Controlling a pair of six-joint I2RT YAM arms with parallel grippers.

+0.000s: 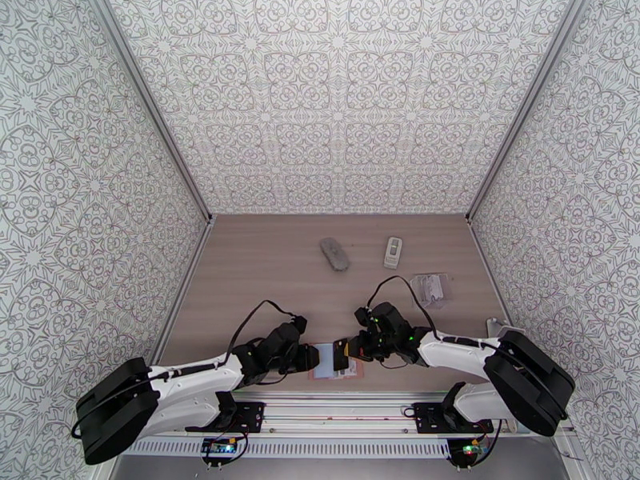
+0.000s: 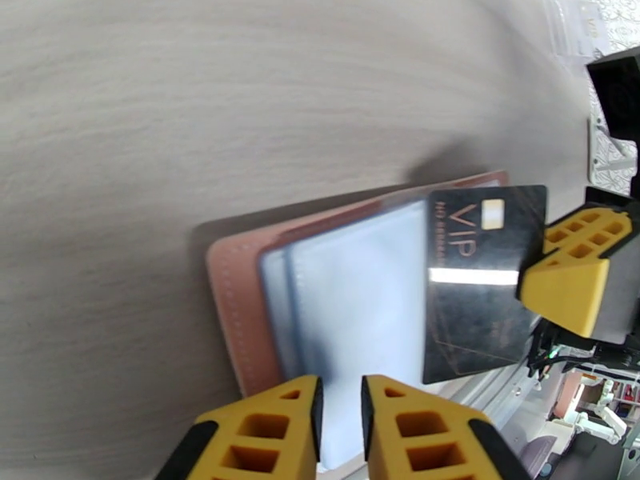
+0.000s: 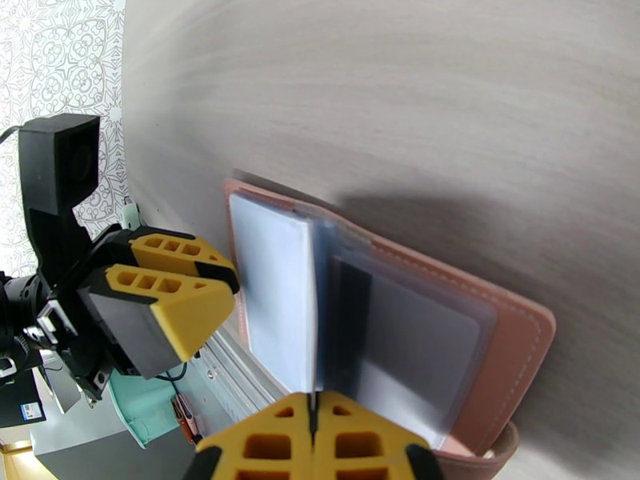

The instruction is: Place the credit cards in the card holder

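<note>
At the card holder (image 2: 232, 314) sleeve, left end effector (image 2: 342, 398) sees VIP on black card (image 2: 480, 314) clamped by right end effector (image 3: 312, 406).

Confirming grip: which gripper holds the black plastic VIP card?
The right gripper, shut on the black VIP card; the left gripper is at the pink holder's sleeves.

My fingers (image 3: 313, 411) are pressed together at the near edge of a dark card (image 3: 400, 338), which is held up over the clear sleeves (image 3: 276, 290) of a pink card holder (image 3: 520, 338) lying open on the table (image 3: 400, 90). The left arm's fingers (image 3: 220, 283) sit at the sleeves' left edge; whether they pinch them I cannot tell.
</note>
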